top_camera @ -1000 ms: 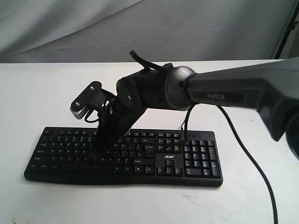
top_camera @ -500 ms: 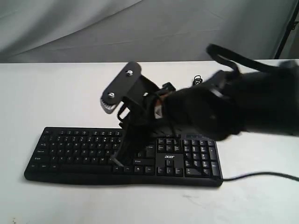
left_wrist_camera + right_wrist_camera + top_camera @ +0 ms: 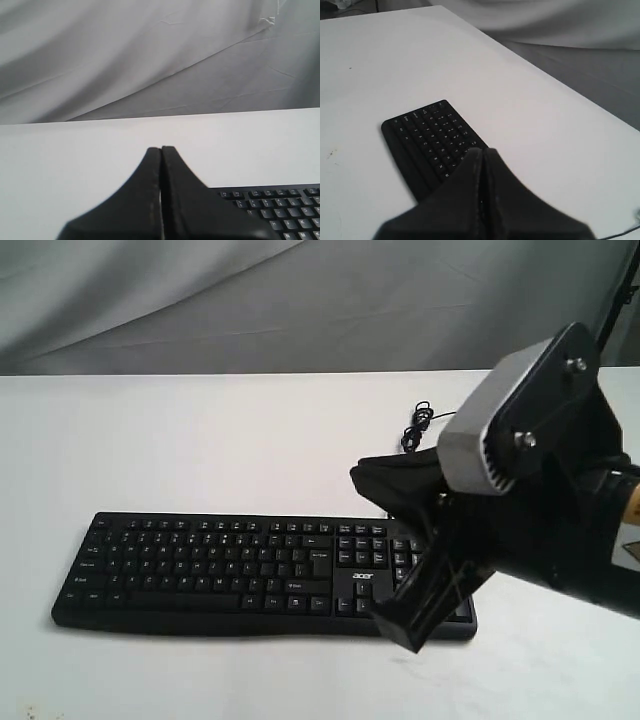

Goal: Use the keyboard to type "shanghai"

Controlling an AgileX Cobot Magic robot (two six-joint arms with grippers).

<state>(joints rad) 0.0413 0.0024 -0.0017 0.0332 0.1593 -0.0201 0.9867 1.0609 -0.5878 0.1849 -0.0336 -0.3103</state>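
The black keyboard (image 3: 200, 568) lies across the white table, its acer logo near the number pad. My right gripper (image 3: 404, 626) is shut on nothing. It hangs close to the exterior camera over the keyboard's right end and hides part of the number pad. In the right wrist view the shut fingertips (image 3: 482, 150) are held well above the keyboard (image 3: 427, 134), touching no key. My left gripper (image 3: 161, 148) is also shut and empty, with a corner of the keyboard (image 3: 280, 205) beside it. The left arm does not show in the exterior view.
The thin black USB cable (image 3: 414, 426) lies coiled on the table behind the keyboard's right end. A white table (image 3: 150, 440) carries everything, and a grey cloth backdrop (image 3: 300, 300) hangs behind it. A dark stand shows at the far right edge.
My right arm has lifted off the keys at the keyboard's middle and swung right, toward the number pad end and nearer the exterior camera. The keyboard has not moved.
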